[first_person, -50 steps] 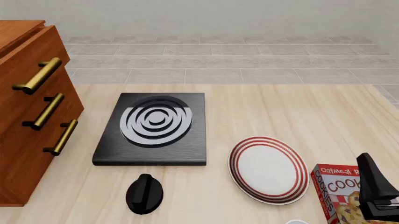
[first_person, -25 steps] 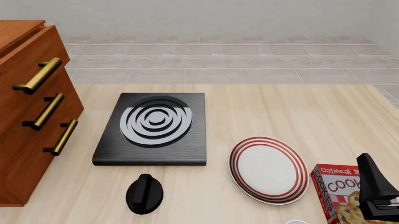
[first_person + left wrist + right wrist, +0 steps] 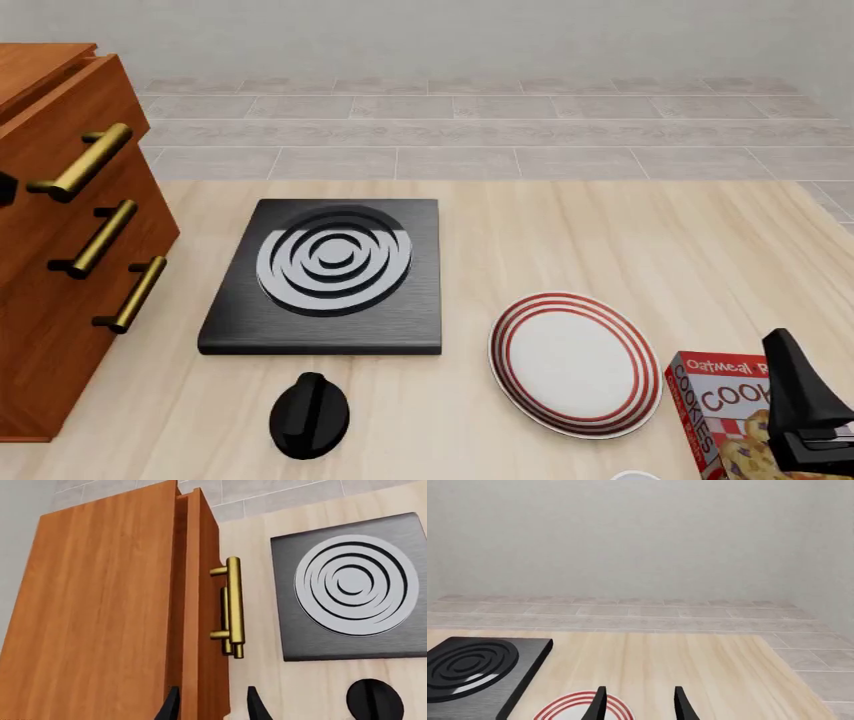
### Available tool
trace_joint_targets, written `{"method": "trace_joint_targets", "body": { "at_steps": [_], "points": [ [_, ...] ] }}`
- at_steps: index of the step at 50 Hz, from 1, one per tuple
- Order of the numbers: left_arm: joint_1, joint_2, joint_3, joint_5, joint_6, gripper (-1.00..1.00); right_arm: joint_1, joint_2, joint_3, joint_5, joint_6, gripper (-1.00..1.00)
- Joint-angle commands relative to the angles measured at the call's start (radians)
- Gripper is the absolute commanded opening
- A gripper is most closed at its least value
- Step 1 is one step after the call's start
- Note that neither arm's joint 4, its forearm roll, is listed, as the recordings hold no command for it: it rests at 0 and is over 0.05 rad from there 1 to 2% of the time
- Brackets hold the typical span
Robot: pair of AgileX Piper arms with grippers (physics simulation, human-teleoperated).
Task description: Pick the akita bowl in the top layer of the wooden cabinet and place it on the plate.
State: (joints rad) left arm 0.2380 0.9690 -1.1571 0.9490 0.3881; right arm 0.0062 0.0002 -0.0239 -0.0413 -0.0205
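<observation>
The wooden cabinet (image 3: 54,300) stands at the table's left edge. Its top layer (image 3: 200,595) shows no inside, and its brass handle (image 3: 80,160) faces the stove. The akita bowl is hidden. My left gripper (image 3: 212,710) hovers open above the top layer's front edge, short of the handle (image 3: 233,605). In the front view only a dark bit of it (image 3: 4,188) shows at the left border. The plate (image 3: 574,365) lies front right on the table. My right gripper (image 3: 639,707) is open and empty, to the right of the plate.
A black square stove (image 3: 327,272) with grey rings sits mid-table, with a black knob-like object (image 3: 310,415) in front of it. A cookies box (image 3: 727,415) lies front right beside the right arm (image 3: 801,410). Two lower drawer handles (image 3: 100,238) jut out.
A dark bit of my left gripper has come into the front view at the left border beside the top handle. The right arm and objects are unmoved.
</observation>
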Motion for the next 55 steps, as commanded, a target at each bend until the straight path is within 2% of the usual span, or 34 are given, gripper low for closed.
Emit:
{"method": "trace_joint_targets", "body": {
  "at_steps": [1,26,27,37,38,40,55],
  "points": [
    [0.019,0.002,0.038,-0.027,-0.003,1.00,0.001,0.000,-0.002,0.003,-0.005,1.00],
    [0.044,0.015,0.122,-0.085,0.009,1.00,-0.001,0.000,-0.002,0.004,-0.003,1.00],
    [0.034,0.020,0.124,-0.080,-0.008,1.00,-0.001,0.000,-0.001,0.002,-0.002,1.00],
    [0.012,0.019,0.140,-0.075,-0.029,1.00,-0.002,0.000,-0.002,0.003,0.000,1.00],
    [-0.006,0.023,0.139,-0.066,-0.052,1.00,-0.002,0.000,0.000,0.002,0.000,1.00],
    [0.000,0.020,0.139,-0.069,-0.042,1.00,-0.003,0.000,0.000,0.002,0.000,1.00],
    [-0.075,0.027,0.119,-0.031,-0.095,1.00,-0.005,0.000,0.000,0.000,0.004,1.00]
  ]
}}
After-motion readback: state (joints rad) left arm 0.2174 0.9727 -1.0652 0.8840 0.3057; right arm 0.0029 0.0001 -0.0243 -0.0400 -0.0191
